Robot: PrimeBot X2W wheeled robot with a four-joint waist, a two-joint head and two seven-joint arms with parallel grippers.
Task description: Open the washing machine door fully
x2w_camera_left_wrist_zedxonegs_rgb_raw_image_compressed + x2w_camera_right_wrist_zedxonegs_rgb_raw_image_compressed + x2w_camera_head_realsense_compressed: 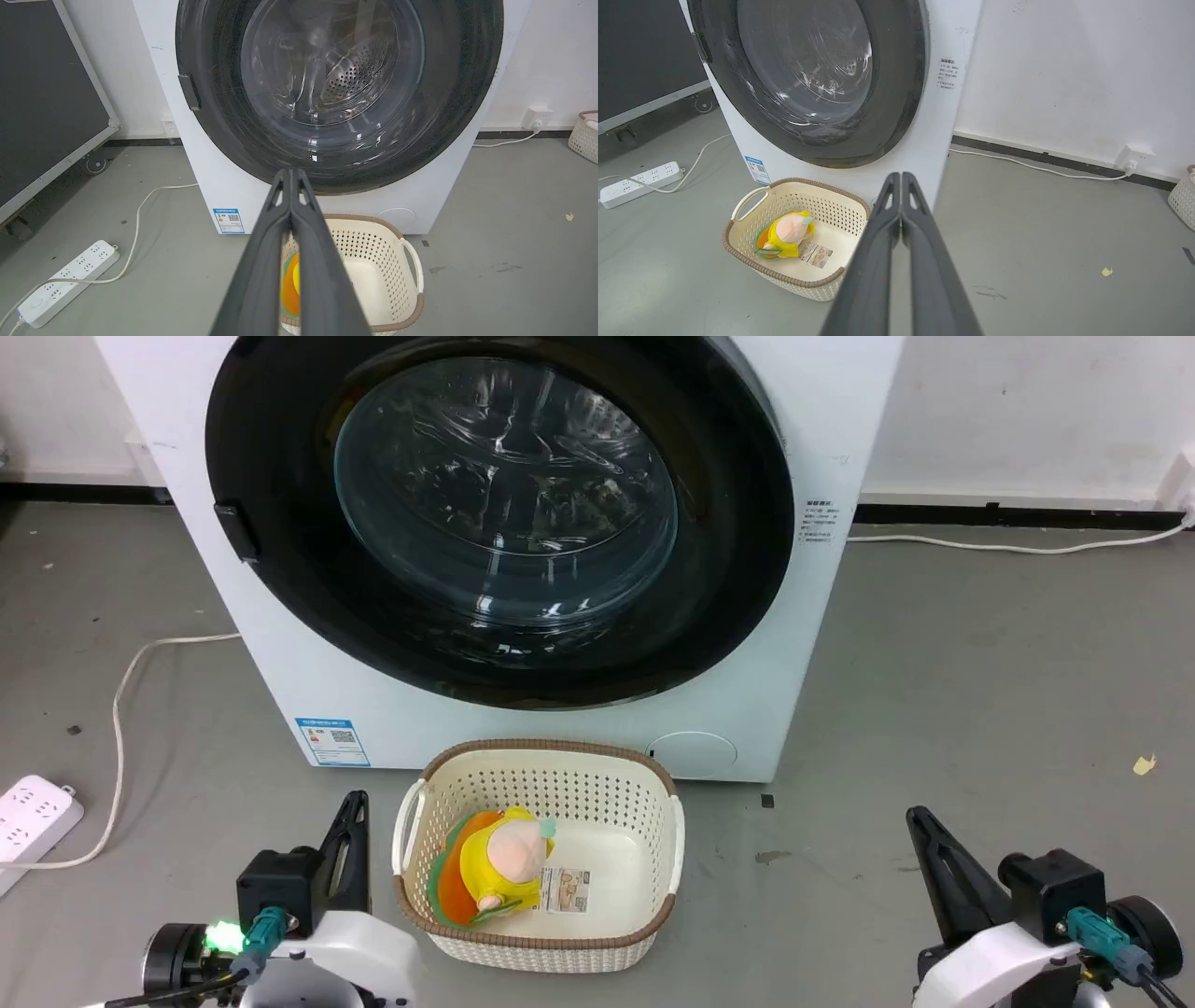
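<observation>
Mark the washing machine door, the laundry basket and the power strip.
washing machine door [504, 495]: head view, middle of the glass window.
laundry basket [546, 745]: head view, brown far rim.
power strip [69, 282]: left wrist view, middle of its top face.

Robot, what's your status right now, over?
Left claw shut, right claw shut, both empty. Washing machine door closed, untouched. Basket on floor right below it.

The head view looks steeply down, close, at the washing machine door [280, 569] and the basket [537, 947] below it. The left wrist view sits low, facing that door squarely along its fingers [261, 261]; the right wrist view sees it obliquely from the right. All share door and basket
</observation>
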